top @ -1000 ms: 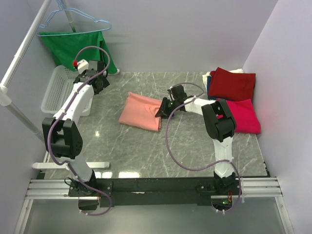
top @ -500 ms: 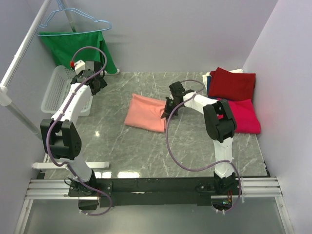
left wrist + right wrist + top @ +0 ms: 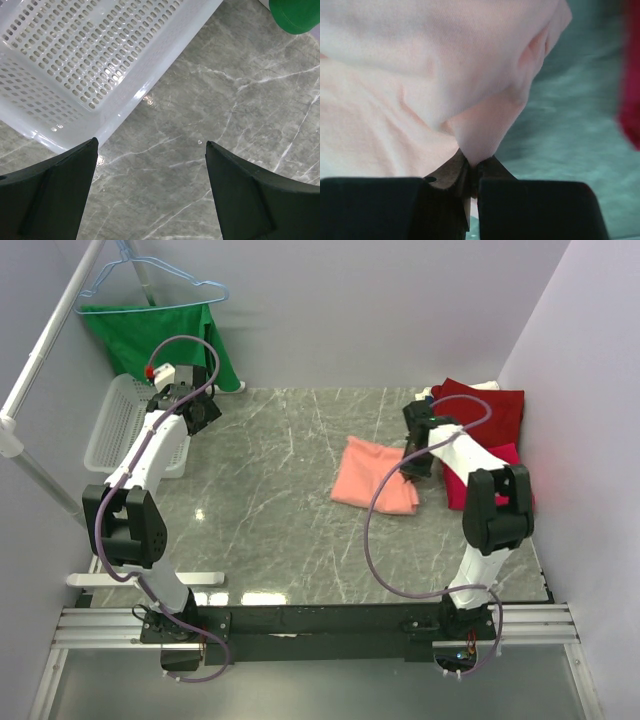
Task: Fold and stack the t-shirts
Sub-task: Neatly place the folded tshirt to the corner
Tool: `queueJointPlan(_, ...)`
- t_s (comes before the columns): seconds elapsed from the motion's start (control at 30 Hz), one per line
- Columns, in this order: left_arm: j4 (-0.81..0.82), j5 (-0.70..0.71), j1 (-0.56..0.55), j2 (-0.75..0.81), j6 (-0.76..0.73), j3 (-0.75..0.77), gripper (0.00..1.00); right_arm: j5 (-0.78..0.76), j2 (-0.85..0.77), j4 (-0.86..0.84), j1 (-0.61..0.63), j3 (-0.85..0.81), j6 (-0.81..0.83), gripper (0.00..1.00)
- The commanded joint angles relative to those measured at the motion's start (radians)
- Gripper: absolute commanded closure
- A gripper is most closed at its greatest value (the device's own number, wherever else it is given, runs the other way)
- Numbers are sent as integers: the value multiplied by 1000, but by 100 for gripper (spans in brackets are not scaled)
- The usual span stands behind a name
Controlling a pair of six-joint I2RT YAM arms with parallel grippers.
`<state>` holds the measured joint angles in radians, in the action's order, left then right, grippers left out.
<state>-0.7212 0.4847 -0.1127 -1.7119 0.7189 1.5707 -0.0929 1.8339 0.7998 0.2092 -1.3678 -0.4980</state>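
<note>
Left fingers [image 3: 47, 200]: wide apart, empty, above bare desk [image 3: 165, 165] beside white basket [image 3: 85, 55].
Salmon-pink tee [image 3: 372, 475]: folded, right of centre, near crimson-pink tee [image 3: 510, 458]; almost square, long axis roughly left-right, gripped edge facing crimson-pink tee.
Right fingers [image 3: 530, 210]: clamped on that edge.
Risk: thin pinch slipping; single-edge lift unfolding layers; askew landing.

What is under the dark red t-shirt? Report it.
Under the dark red t-shirt, pale cloth edges peek out at its far side; the rest beneath is covered.
</note>
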Motion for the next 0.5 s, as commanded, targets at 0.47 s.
queueJointPlan(0.47,20,-52,1,38,-26,8,7,-335,-130,136,-149,-264,102,100)
